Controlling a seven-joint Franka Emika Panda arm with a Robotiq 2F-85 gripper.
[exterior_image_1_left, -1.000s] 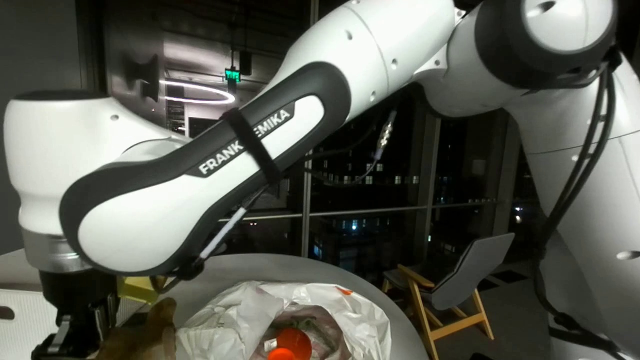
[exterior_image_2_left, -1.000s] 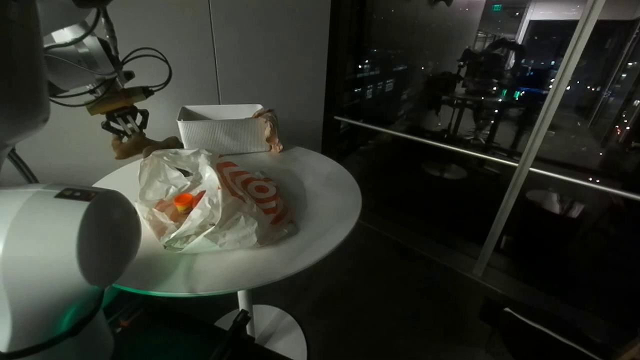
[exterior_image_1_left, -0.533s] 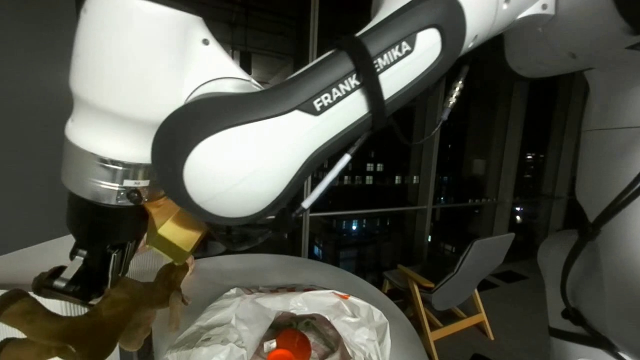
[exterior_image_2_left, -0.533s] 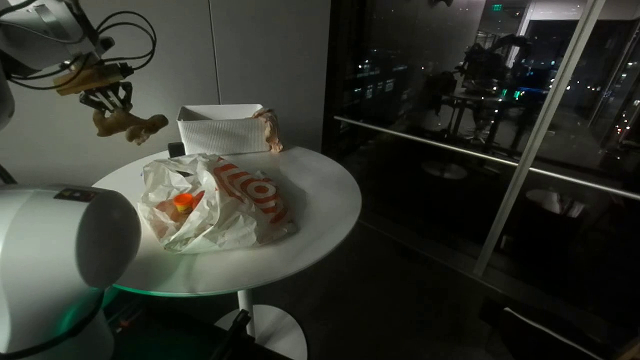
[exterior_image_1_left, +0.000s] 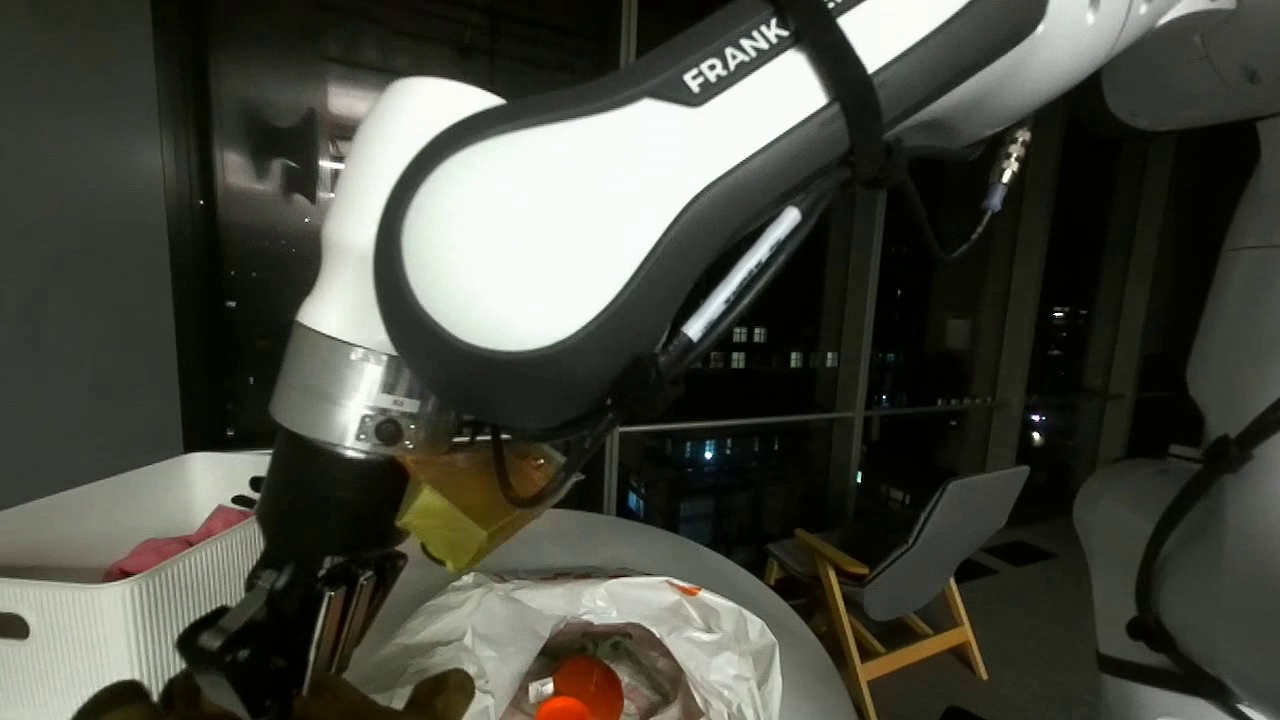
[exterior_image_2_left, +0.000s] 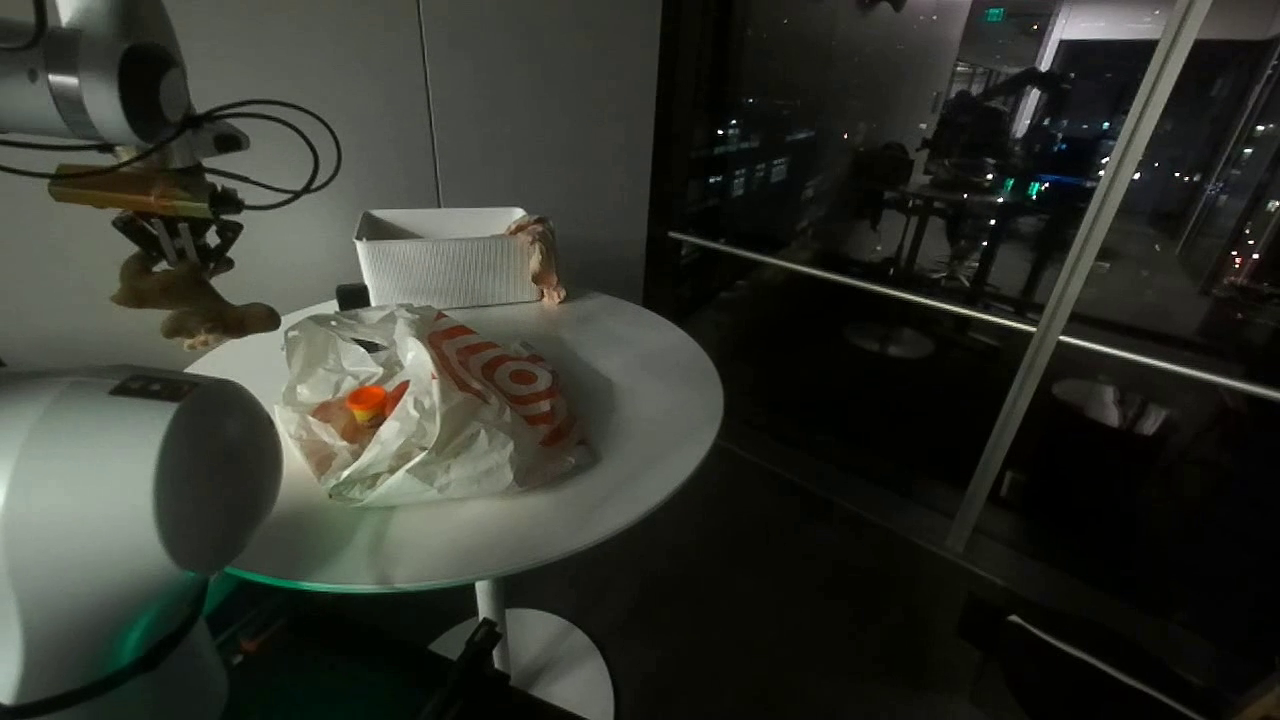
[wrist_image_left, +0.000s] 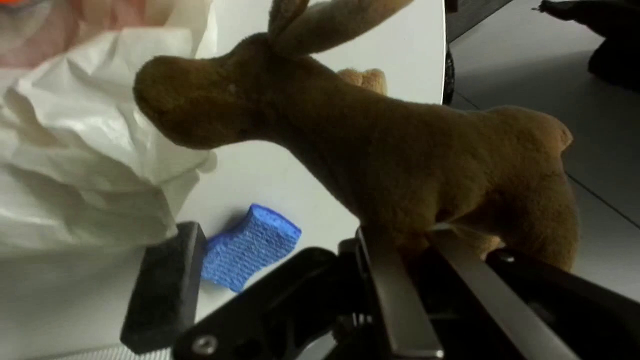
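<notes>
My gripper (wrist_image_left: 405, 240) is shut on a brown plush animal (wrist_image_left: 400, 145), its fingers around a leg on the underside. The toy has a rounded snout, long ears and a bulky rear. In an exterior view the gripper (exterior_image_2_left: 190, 258) holds the toy (exterior_image_2_left: 190, 298) in the air beside the near left of the round table (exterior_image_2_left: 640, 390). In an exterior view the toy (exterior_image_1_left: 440, 695) is partly cut off by the lower edge, below the gripper (exterior_image_1_left: 310, 680). In the wrist view its snout overlaps a white plastic bag (wrist_image_left: 90, 145); I cannot tell whether they touch.
The bag (exterior_image_2_left: 480, 440) lies open on the table with an orange-lidded tub (exterior_image_2_left: 367, 403) inside. A white ribbed bin (exterior_image_2_left: 450, 272) stands behind, a tan cloth (exterior_image_2_left: 545, 262) over its rim and pink cloth (exterior_image_1_left: 180, 545) inside. A blue sponge (wrist_image_left: 252, 245) and black block (wrist_image_left: 165, 290) lie nearby.
The arm has carried the toy away from the bin and bag, leftward in one exterior picture and rightward in another, rising and then lowering. The wrist has tilted. The toy stays held.
</notes>
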